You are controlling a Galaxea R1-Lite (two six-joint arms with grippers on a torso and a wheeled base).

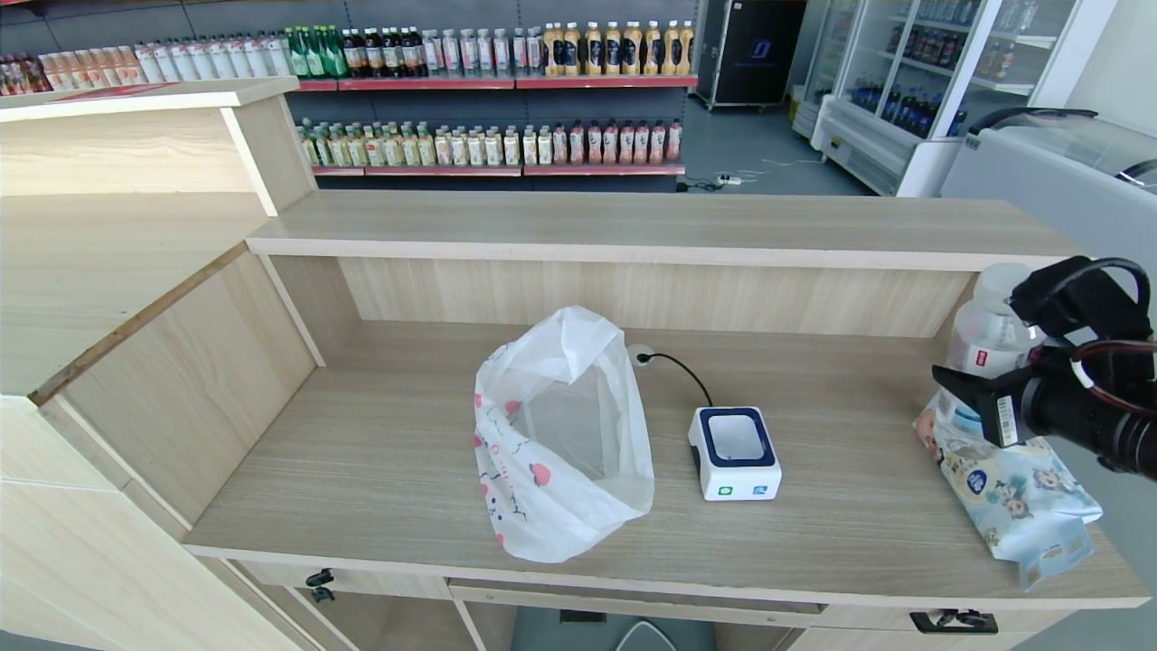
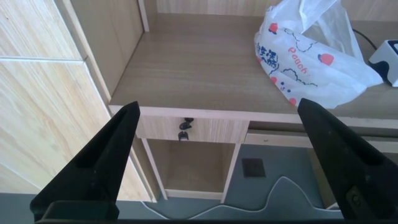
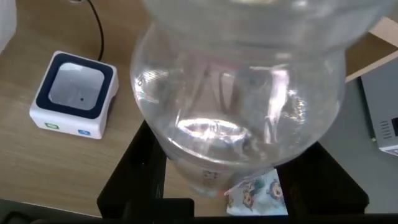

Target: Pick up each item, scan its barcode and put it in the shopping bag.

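Observation:
A clear plastic bottle (image 1: pixel 990 330) with a white and red label is at the counter's right end, and my right gripper (image 1: pixel 1008 353) is shut on it. In the right wrist view the bottle (image 3: pixel 242 93) sits between the two black fingers (image 3: pixel 140 174). Under it lies a pale blue snack packet (image 1: pixel 1021 497) on the counter. The white shopping bag (image 1: pixel 560 434) stands open at the counter's middle. Just to its right is the white barcode scanner (image 1: pixel 734 452) with its dark window facing up. My left gripper (image 2: pixel 217 168) hangs open above the counter's front left edge, holding nothing.
The wooden counter (image 1: pixel 380 461) has a raised back ledge and a side wall on the left. The scanner's black cable (image 1: pixel 678 366) runs to the back wall. A drawer with a key (image 2: pixel 183 127) sits under the front edge.

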